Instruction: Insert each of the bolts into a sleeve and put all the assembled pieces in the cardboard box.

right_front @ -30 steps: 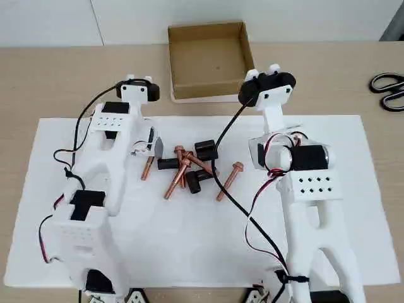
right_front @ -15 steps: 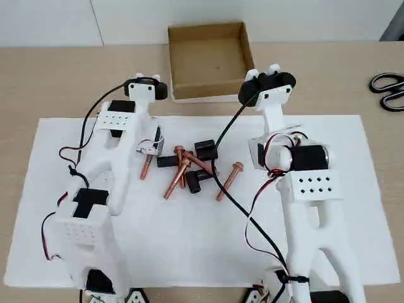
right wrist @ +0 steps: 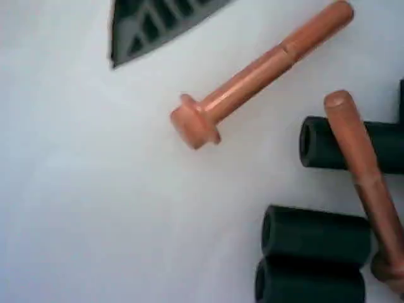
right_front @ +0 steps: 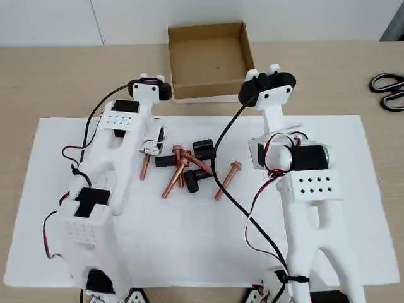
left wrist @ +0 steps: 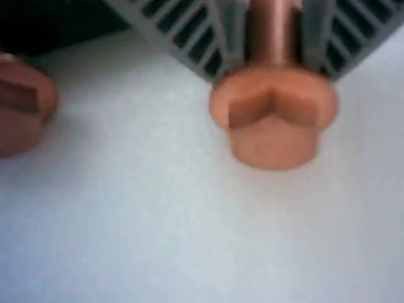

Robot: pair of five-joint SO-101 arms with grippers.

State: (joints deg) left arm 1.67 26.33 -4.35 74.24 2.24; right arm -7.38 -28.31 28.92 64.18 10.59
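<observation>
Seemingly the left gripper [right_front: 153, 146] is pinching a copper bolt [left wrist: 273, 120] by its shank between the ribbed fingers [left wrist: 189, 38], down at the white sheet [right_front: 189, 240], though the close view is blurred. Just beside it, the other bolts [right_front: 172, 182] and the black sleeves [right_front: 203, 149] lie mixed in a loose heap mid-sheet. The cardboard box [right_front: 208, 63] sits on the table beyond the sheet's far edge.

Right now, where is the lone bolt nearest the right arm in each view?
High view: lone bolt on the white sheet, right of the sleeves.
Right wrist view: it lies slanted beside the sleeves.
Left wrist view: a second bolt, in the left gripper.
Shared landmark: the white sheet.
</observation>
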